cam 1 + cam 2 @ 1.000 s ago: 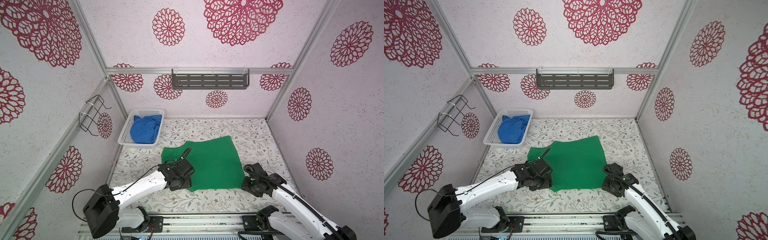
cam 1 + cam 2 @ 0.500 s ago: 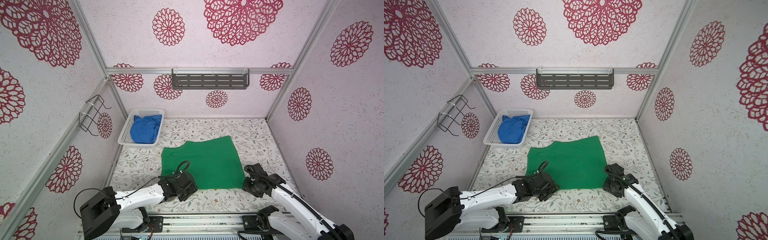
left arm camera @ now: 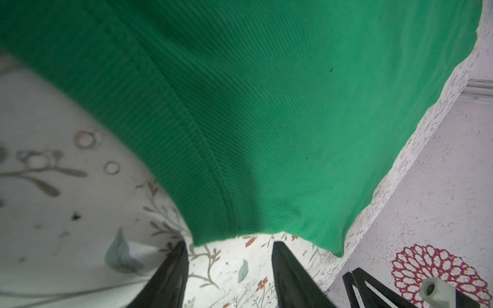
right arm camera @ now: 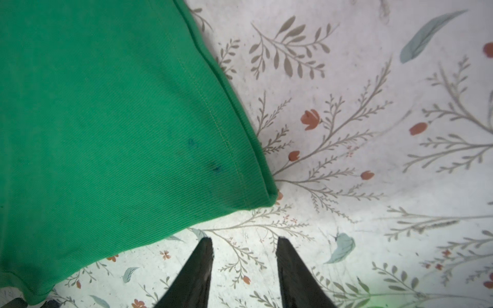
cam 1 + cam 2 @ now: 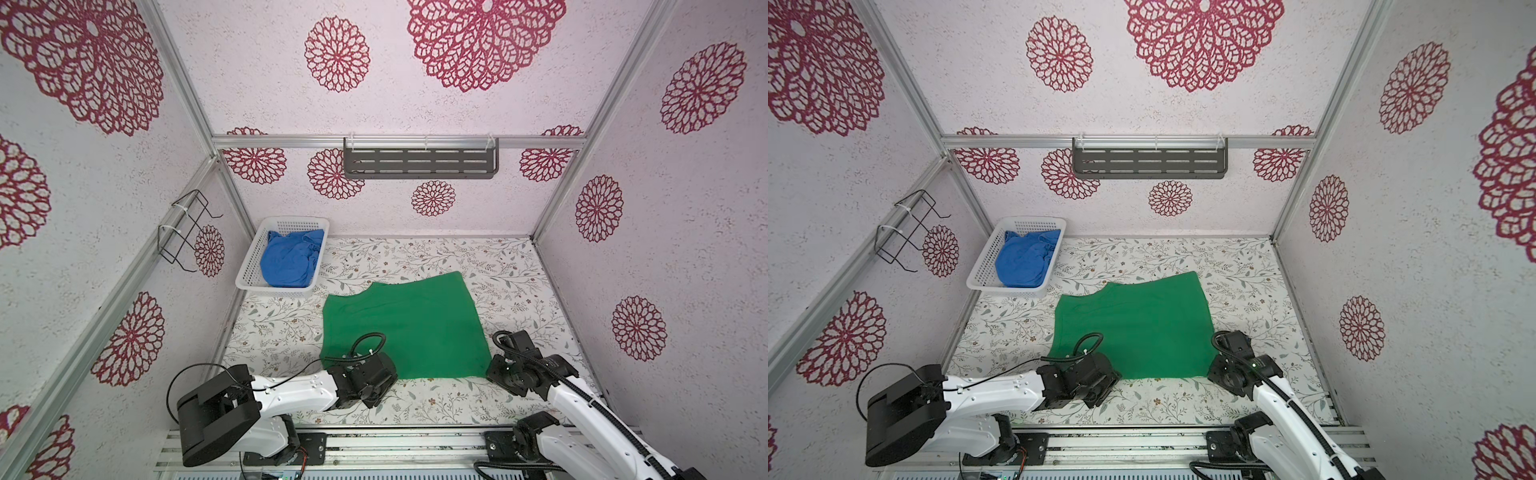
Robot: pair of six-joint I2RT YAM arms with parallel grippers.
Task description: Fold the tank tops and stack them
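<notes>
**Hovering at the green top's near corners, most of the job ahead**

The green top point(image 5: 403, 324) lies spread flat on the counter point(image 5: 415, 257), near its middle and toward the front edge. In both top views it is a rough four-sided sheet with a scooped notch at its far-left corner. Whether it has been doubled over once cannot be told. No compact fold shows.

The blue top point(image 5: 289, 262) sits crumpled in the basket point(image 5: 245, 282) at the counter's far-left corner. It is well apart from the green one and from both arms.

The left pincer point(image 3: 229, 244) is low at the green top's near-left corner. Its jaws stand partly apart with nothing between them. In the left wrist view the cloth's corner lies just ahead of the tips, over bare counter.

The right pincer point(image 4: 244, 240) is at the near-right corner. Its jaws stand about as wide and are also empty. In the right wrist view the hemmed corner sits ahead of the tips and off to one side.

As a judgement, the task is at an early stage. At most the green top has been laid out and smoothed. Its folding looks barely begun, or about to start, with both pincers placed to take the near corners. Left to do are finishing that fold, fetching the blue top from the basket, spreading and folding it, and setting one top on the other. No stack exists yet.
</notes>
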